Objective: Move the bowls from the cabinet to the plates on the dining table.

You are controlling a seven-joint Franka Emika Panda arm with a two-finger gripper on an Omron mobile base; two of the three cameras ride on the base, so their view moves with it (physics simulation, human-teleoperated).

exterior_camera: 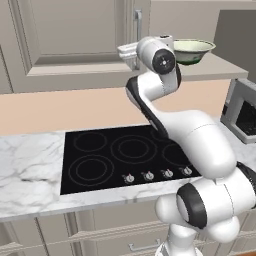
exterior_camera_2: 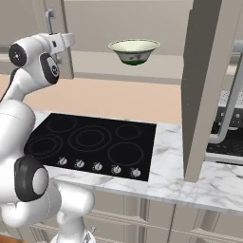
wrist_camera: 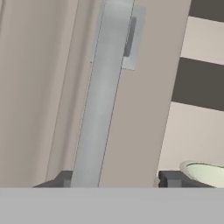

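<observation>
A pale cream-green bowl (exterior_camera: pixel 192 50) (exterior_camera_2: pixel 134 50) stands on the shelf of the cabinet (exterior_camera: pixel 75 40), and its rim shows at the lower right of the hand view (wrist_camera: pixel 205 173). My gripper (wrist_camera: pixel 116 179) is up at the left cabinet door, just left of the bowl. The door's vertical metal bar handle (wrist_camera: pixel 103 100) (exterior_camera: pixel 137 22) runs between the fingers. The left fingertip (wrist_camera: pixel 61 179) is close beside the bar and the right one stands well apart from it, so the gripper is open around the bar. The plates and the dining table are out of view.
The cabinet's right door (exterior_camera_2: pixel 209 85) hangs open and juts out over the marble counter (exterior_camera: pixel 30 170). A black cooktop (exterior_camera: pixel 125 155) lies below the arm. A grey appliance (exterior_camera: pixel 242 107) stands at the counter's right end.
</observation>
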